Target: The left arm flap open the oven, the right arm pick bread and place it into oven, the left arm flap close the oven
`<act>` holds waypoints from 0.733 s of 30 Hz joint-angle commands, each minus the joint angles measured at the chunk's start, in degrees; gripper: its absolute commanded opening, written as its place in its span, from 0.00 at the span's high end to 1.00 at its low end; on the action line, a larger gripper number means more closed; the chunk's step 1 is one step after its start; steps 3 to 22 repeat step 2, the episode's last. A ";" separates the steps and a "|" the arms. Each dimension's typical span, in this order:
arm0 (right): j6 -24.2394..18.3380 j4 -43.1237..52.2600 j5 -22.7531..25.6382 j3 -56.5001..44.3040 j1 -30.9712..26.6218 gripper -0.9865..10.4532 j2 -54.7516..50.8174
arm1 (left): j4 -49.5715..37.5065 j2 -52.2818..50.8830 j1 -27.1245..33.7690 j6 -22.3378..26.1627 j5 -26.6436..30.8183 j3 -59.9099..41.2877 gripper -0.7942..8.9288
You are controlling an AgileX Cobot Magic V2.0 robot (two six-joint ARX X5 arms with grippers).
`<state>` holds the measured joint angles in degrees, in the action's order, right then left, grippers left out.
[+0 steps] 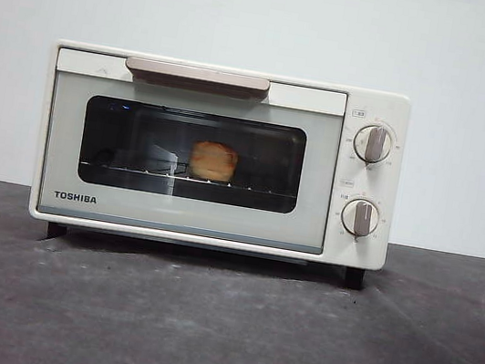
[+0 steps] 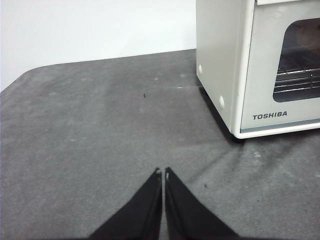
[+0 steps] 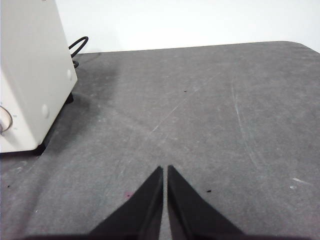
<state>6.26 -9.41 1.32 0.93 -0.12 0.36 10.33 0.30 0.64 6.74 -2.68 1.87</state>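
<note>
The boxy cream oven [image 1: 219, 155] sits on the rough grey table [image 1: 220, 326], door shut. Behind its shiny dark glass, the lumpy golden bread [image 1: 213, 161] rests on the wire rack [image 1: 188, 178]. The left gripper [image 2: 163, 173] and right gripper [image 3: 165, 169] are both closed, holding nothing, pointy and black.
</note>
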 commanded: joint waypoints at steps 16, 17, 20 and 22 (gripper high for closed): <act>0.55 0.46 0.22 -0.42 -0.11 0.91 -0.15 | 0.37 -0.11 0.11 0.02 0.17 -1.18 0.90; 0.55 0.46 0.22 -0.42 -0.11 0.91 -0.15 | 0.37 -0.11 0.11 0.02 0.17 -1.18 0.90; 0.55 0.46 0.22 -0.42 -0.11 0.91 -0.15 | 0.37 -0.11 0.11 0.02 0.17 -1.18 0.90; 0.55 0.46 0.22 -0.42 -0.11 0.91 -0.15 | 0.37 -0.11 0.11 0.02 0.17 -1.18 0.90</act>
